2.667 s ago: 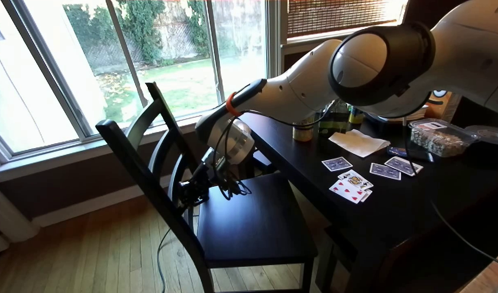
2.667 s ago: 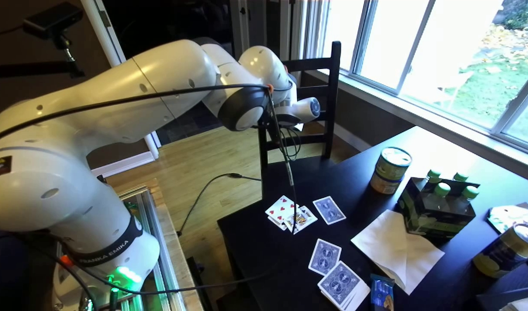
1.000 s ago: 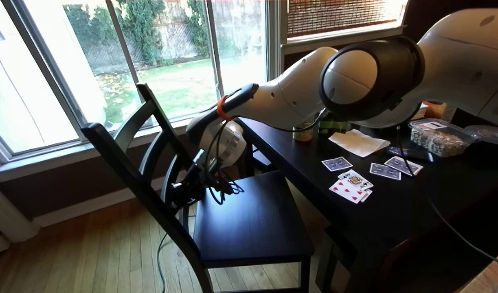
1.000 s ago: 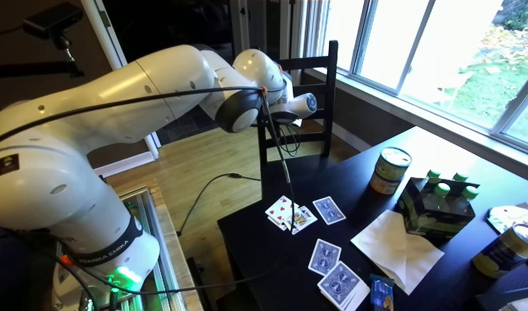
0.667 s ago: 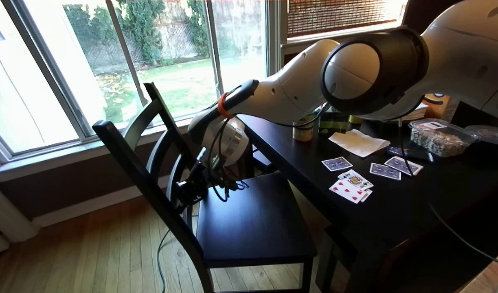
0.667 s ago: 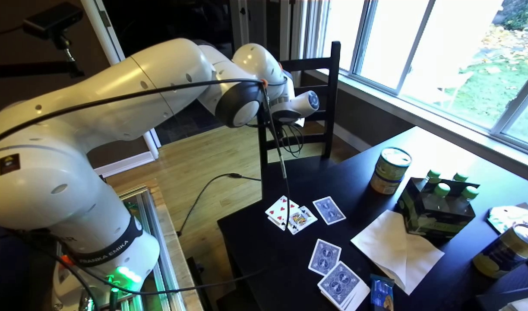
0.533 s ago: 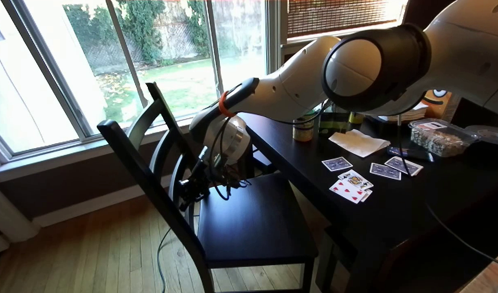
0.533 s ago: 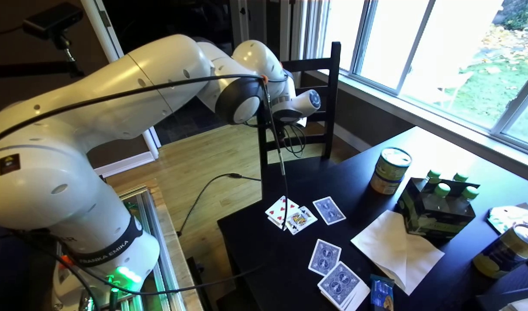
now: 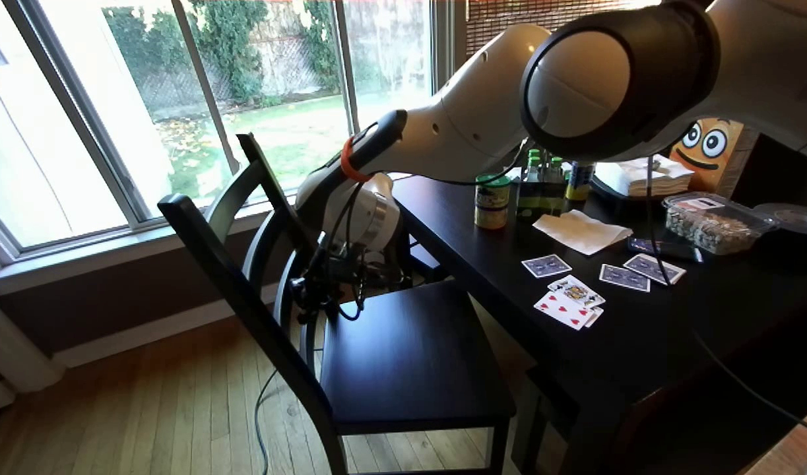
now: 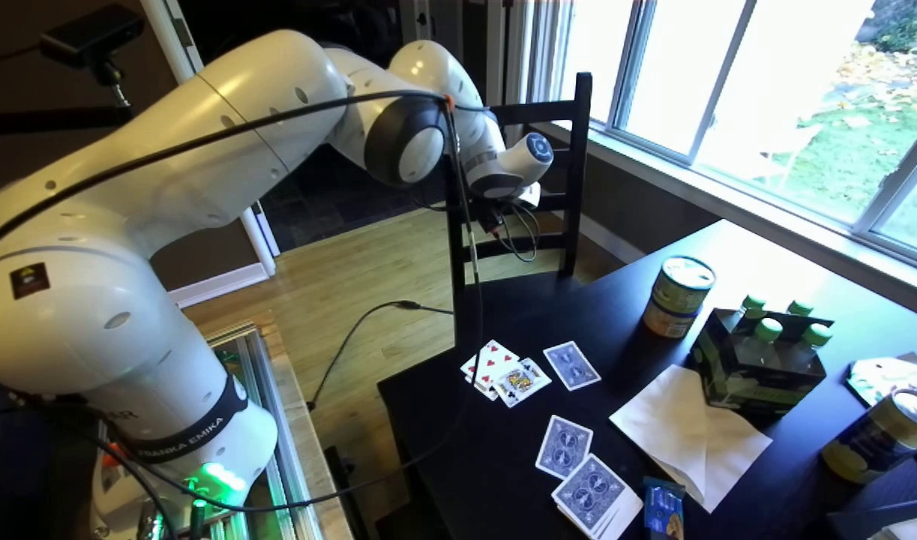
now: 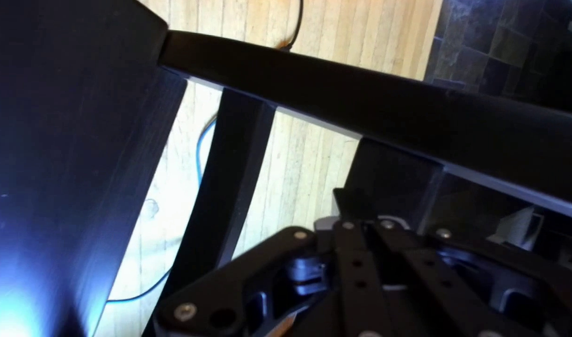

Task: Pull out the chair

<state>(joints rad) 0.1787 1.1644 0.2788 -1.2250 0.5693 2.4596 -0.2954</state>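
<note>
The chair (image 9: 410, 356), dark with a tall back of curved crossbars, stands upright at the table's end. Its back (image 10: 576, 165) also shows beyond my arm in an exterior view. My gripper (image 9: 303, 307) is above the seat's rear, close against the inner side of the chair back. In the wrist view, my gripper's fingers (image 11: 356, 206) come together in front of a dark crossbar (image 11: 391, 175), beside the upright post (image 11: 314, 84). The fingers look shut. Nothing shows between them. I cannot tell whether they touch the crossbar. In an exterior view, the fingertips are hard to make out against the dark chair back.
The dark table (image 9: 641, 343) holds playing cards (image 9: 571, 307), a stack of cans (image 10: 679, 296), a bottle carrier (image 10: 758, 360) and napkins (image 10: 687, 431). A window (image 9: 278, 99) and sill are behind the chair. A cable (image 9: 258, 415) lies on the floor.
The chair back leaned away from the table about a second ago, then came back. My arm has risen, and my gripper has moved up a little along the chair back.
</note>
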